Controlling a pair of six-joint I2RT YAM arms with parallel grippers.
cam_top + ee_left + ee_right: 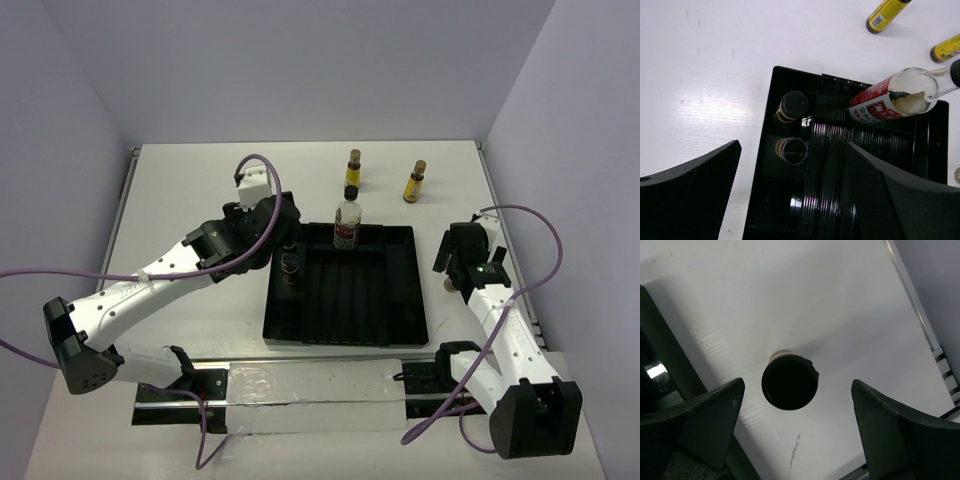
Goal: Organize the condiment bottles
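Note:
The black ridged tray (pixel 395 330) lies mid-table. A tall clear bottle (pixel 347 222) with a red-white label stands at its back edge; it also shows in the left wrist view (pixel 890 100). Two dark-brown jars (pixel 793 105) (pixel 793 150) stand in the tray's left back corner; one shows from above (pixel 290 268). Two slim yellow bottles (pixel 353 170) (pixel 414 182) stand on the table behind the tray. My left gripper (pixel 790 200) is open and empty above the tray's left side. My right gripper (pixel 797 430) is open, above a third dark jar (pixel 789 382) on the table right of the tray.
White walls close in the table at the back and both sides. A metal rail (pixel 940 355) runs along the right edge near the right gripper. A clear plastic strip (pixel 310 395) on a black bar lies along the near edge.

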